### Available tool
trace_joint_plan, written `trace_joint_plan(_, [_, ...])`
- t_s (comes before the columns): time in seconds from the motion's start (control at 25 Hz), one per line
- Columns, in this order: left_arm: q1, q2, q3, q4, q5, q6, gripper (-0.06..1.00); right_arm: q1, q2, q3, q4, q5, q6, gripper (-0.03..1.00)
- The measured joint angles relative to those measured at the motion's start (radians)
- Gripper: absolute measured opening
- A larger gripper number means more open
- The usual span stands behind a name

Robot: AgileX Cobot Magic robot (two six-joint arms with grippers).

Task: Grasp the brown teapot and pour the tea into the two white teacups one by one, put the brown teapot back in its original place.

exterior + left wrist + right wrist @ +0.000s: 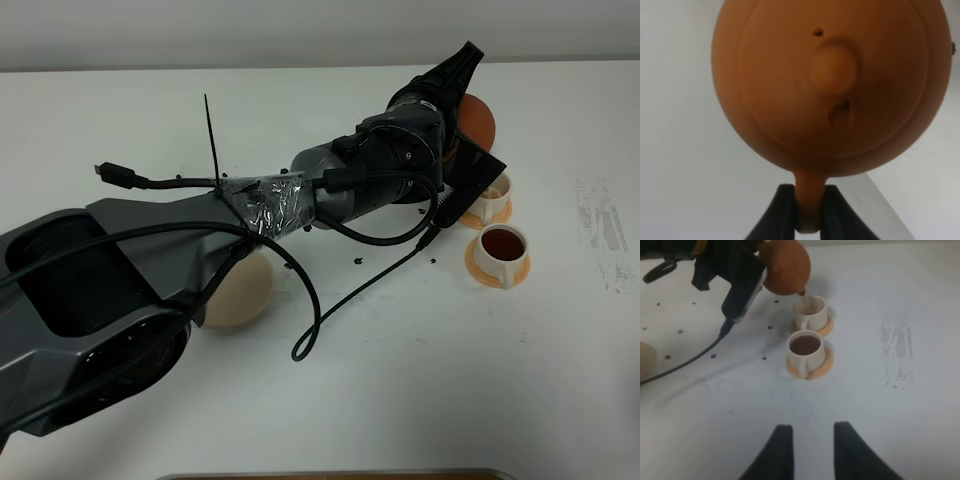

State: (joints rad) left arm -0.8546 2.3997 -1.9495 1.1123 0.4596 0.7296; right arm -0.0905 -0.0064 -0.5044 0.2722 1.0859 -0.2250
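Teapot pour, second cup: my left gripper point(810, 212) is clamped on the straight handle of the brown teapot point(830, 85), which is tilted with its spout over the far white teacup point(811, 311), tea streaming in. The near white teacup point(805, 347) is full. My right gripper point(812, 427) is open and empty. The beige coaster point(238, 290) lies well left and nearer, so I judge the return is my left arm's.
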Motion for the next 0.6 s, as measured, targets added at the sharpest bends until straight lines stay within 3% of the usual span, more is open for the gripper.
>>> trace_joint_plan(0.6, [-0.001,0.009,-0.001,0.035,-0.02,0.0,0.13,0.0,0.0,0.0,0.0,0.0,0.0,0.23])
